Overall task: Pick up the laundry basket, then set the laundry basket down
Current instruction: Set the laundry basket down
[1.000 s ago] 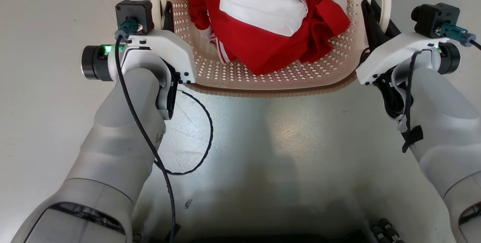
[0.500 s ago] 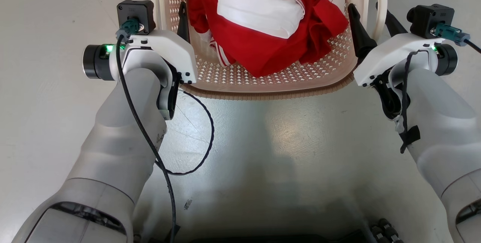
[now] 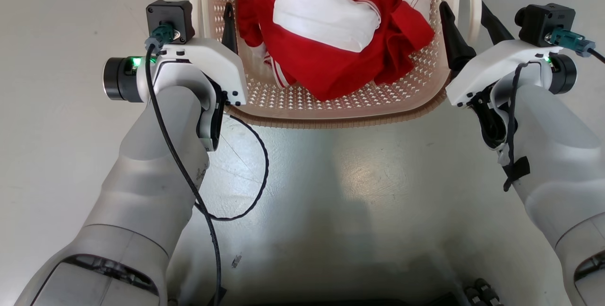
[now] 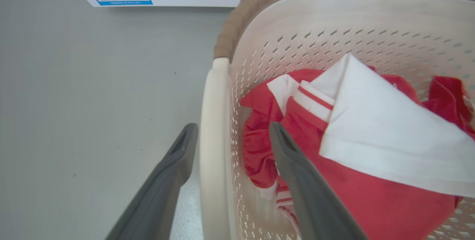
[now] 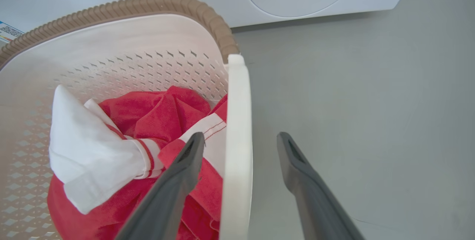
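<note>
- The laundry basket is right in front of you, between your two arms. It seems to sit on the floor.
- Your left gripper is wide open. It has one finger on each side of the left handle and holds nothing.
- Your right gripper is open the same way around the right handle.
- Both arms reach forward.

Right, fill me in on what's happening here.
A two-armed robot is working on the laundry basket, which holds red and white clothes. Its left tool is open around the basket's left handle, one finger inside the basket and one outside. Its right tool is open the same way around the right handle. Neither tool is clamped on, so the basket is not being held at this moment.
</note>
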